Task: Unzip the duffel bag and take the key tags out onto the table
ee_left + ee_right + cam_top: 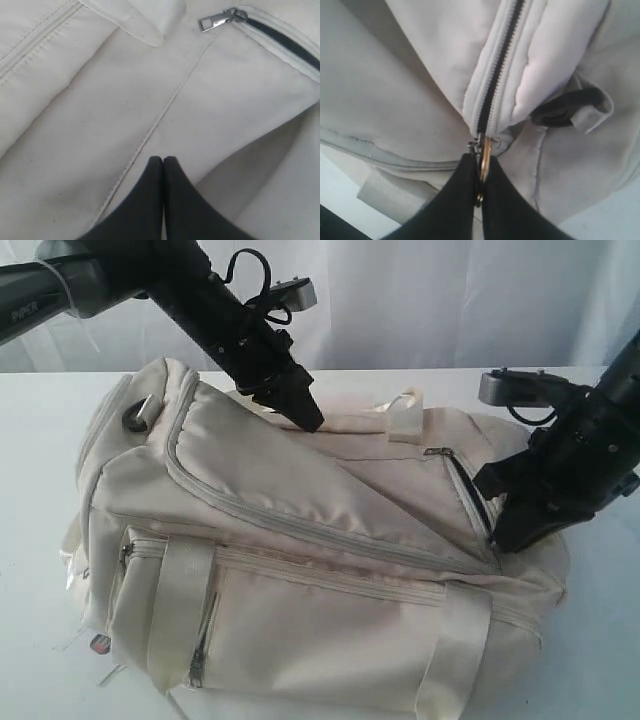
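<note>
duffel bag (300,580): cream-beige fabric, slumped under both grippers, front pockets zipped
bag top: under the closed tips of the left gripper (312,423)
end zipper (470,495): grey, with a dark line between its tapes, running away from the right gripper (497,540)
zipper pull (484,157): metal, pinched between the right gripper's tips
second pull (217,21): silver, flat, ahead of the left gripper, untouched
table (40,440): white, smooth, beneath the bag

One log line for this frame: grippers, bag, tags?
left gripper: shut, tip at duffel bag top | right gripper: shut on zipper pull | key tags: not in view
</note>
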